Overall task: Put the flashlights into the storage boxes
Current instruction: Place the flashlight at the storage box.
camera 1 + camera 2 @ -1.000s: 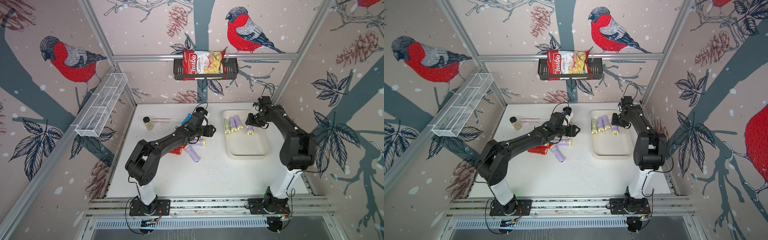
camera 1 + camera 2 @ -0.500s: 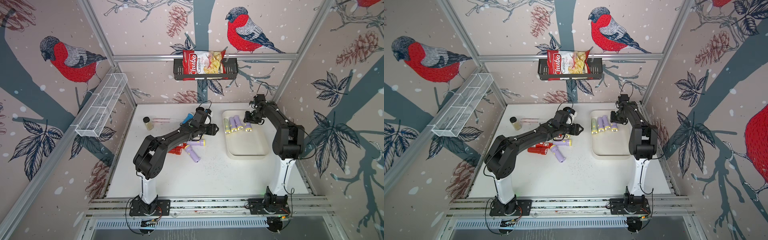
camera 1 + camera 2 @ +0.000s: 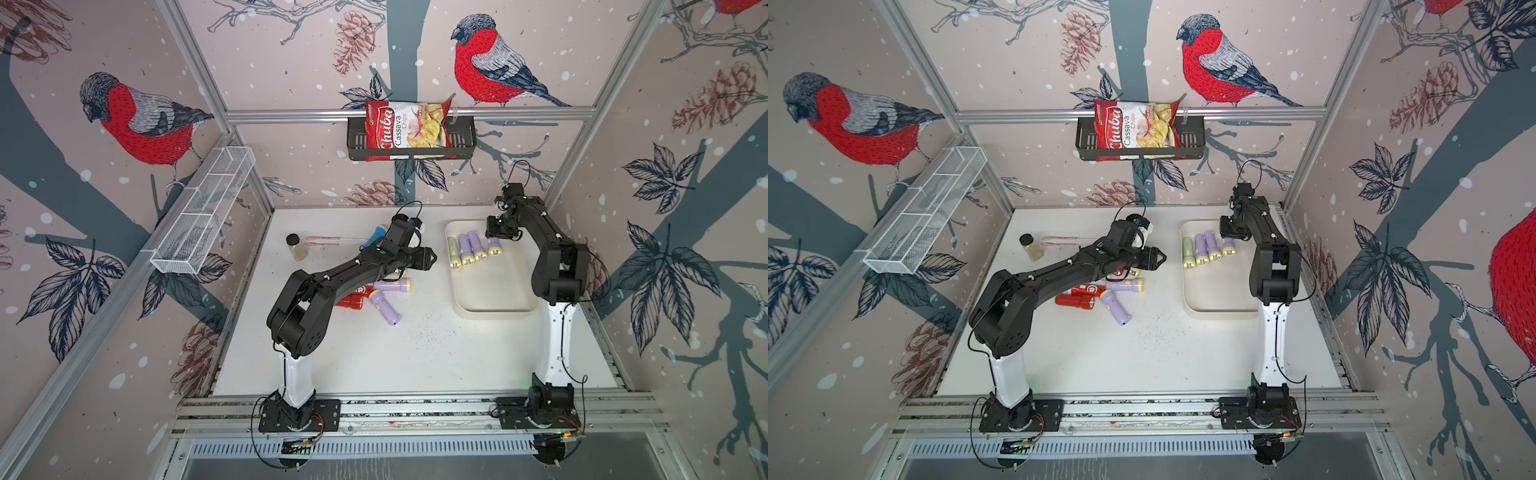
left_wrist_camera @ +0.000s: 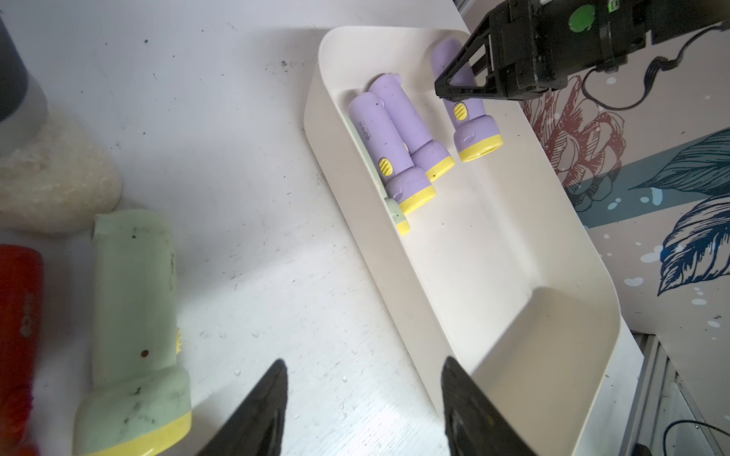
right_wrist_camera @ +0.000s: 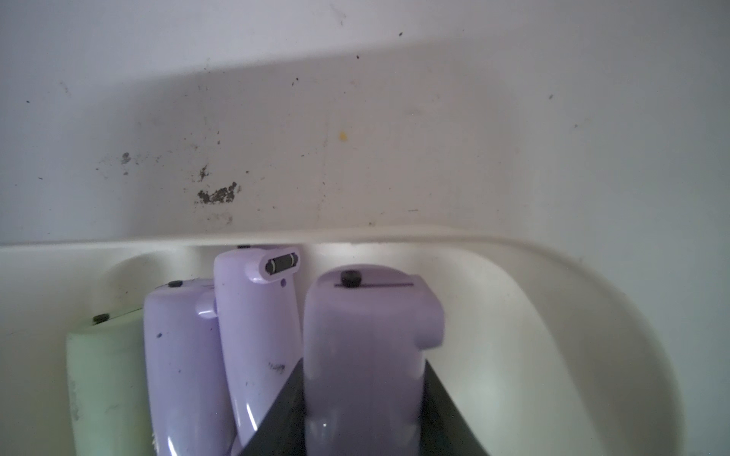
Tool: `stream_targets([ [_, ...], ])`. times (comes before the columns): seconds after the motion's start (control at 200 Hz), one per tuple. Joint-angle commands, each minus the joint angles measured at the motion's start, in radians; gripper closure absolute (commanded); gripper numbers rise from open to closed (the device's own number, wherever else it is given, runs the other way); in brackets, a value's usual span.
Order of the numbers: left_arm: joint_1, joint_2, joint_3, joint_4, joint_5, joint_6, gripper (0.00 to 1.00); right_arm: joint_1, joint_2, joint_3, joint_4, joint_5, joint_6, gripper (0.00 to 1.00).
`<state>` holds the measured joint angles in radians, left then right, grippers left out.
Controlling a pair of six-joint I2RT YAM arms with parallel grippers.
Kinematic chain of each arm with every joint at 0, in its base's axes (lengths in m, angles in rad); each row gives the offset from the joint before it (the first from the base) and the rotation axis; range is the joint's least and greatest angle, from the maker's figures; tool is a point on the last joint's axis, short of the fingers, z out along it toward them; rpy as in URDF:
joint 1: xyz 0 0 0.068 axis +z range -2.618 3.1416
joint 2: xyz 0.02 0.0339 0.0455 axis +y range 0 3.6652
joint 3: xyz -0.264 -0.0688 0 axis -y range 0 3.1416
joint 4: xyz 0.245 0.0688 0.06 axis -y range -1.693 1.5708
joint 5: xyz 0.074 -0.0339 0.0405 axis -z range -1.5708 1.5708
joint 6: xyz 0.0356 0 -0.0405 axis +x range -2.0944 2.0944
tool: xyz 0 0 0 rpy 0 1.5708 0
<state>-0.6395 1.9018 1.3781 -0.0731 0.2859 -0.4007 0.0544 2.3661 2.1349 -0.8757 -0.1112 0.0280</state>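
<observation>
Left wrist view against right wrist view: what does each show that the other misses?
Left wrist only: the left tool, open and empty; a loose green flashlight and a red flashlight outside the tray; the tray's bare end. Right wrist only: the tail ends of the stored flashlights near the tray's end wall. Both: the tray holding one green and three lilac, and the right tool shut on the end lilac flashlight.

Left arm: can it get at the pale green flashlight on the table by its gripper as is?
Probably yes. The left gripper is open and empty, and the pale green flashlight lies flat just beside it, top uncovered. A red flashlight close alongside may crowd one finger.
</observation>
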Motion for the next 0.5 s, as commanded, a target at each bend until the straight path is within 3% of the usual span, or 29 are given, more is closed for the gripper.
stream_targets([
  [0.0,0.003,-0.013,-0.009,-0.011,-0.002,0.007,0.39,0.002,0.025,0.029,-0.015,-0.003,-0.025,0.68],
  [0.315,0.007,-0.026,-0.025,-0.016,0.002,0.007,0.38,-0.006,0.064,0.054,0.013,-0.06,-0.016,0.65],
  [0.495,0.008,-0.043,-0.043,-0.015,0.004,0.004,0.38,-0.01,0.06,0.079,0.005,-0.064,-0.005,0.48],
])
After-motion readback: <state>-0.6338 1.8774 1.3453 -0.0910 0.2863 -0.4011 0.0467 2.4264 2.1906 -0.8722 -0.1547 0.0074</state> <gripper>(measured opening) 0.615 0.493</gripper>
